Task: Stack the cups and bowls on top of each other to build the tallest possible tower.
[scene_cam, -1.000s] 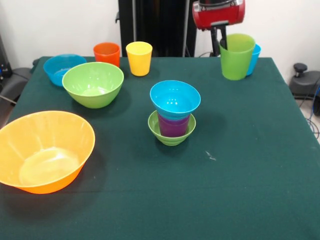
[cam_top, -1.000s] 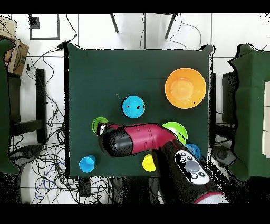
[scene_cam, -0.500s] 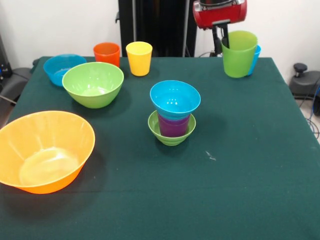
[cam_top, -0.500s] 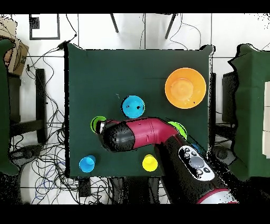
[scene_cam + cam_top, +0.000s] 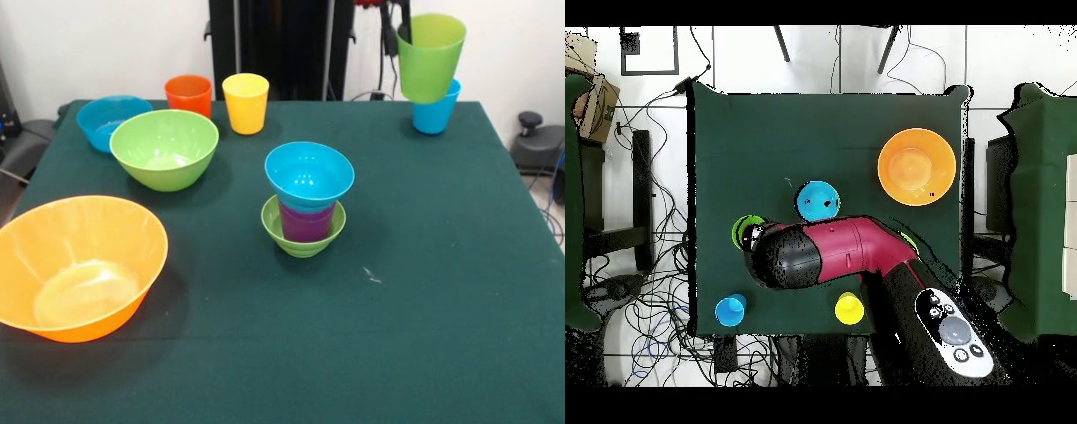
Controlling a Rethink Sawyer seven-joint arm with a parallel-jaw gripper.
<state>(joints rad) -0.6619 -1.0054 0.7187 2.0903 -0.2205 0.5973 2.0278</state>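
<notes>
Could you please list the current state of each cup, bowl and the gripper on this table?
green cup: lifted clear of the table, tilted, held by the gripper
light blue cup: upright on the table
orange cup: upright
yellow cup: upright
small blue bowl: sitting on the purple cup
purple cup: standing in the small green bowl
large orange bowl: empty
medium green bowl: empty
</notes>
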